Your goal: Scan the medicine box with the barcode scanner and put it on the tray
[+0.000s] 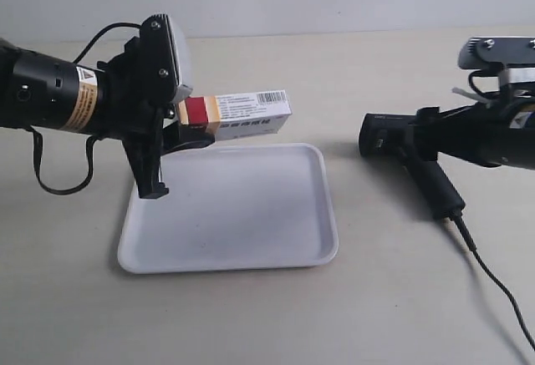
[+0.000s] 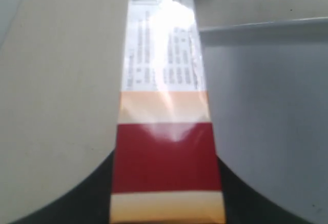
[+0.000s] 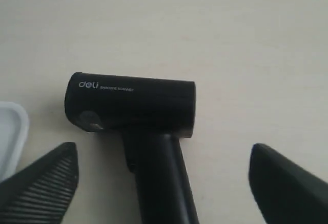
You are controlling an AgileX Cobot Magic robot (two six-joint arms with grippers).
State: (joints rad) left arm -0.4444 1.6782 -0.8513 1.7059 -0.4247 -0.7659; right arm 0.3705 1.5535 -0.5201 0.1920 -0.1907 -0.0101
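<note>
My left gripper [image 1: 185, 123] is shut on the dark red and tan end of the medicine box [image 1: 242, 113], holding it level above the far edge of the white tray [image 1: 226, 248]. The box's barcode faces up at its free end. In the left wrist view the medicine box [image 2: 164, 106] runs straight out from between the jaws of the left gripper [image 2: 166, 193], with the tray [image 2: 266, 106] beside it. The black barcode scanner [image 1: 393, 139] lies on the table to the right of the tray. My right gripper [image 3: 161, 155] is open, its fingers standing apart on either side of the barcode scanner's [image 3: 133, 103] handle.
The scanner's black cable [image 1: 493, 281] trails from the handle toward the table's front right corner. A corner of the tray [image 3: 10, 131] shows in the right wrist view, close to the scanner's head. The beige tabletop [image 1: 401, 298] surrounds everything.
</note>
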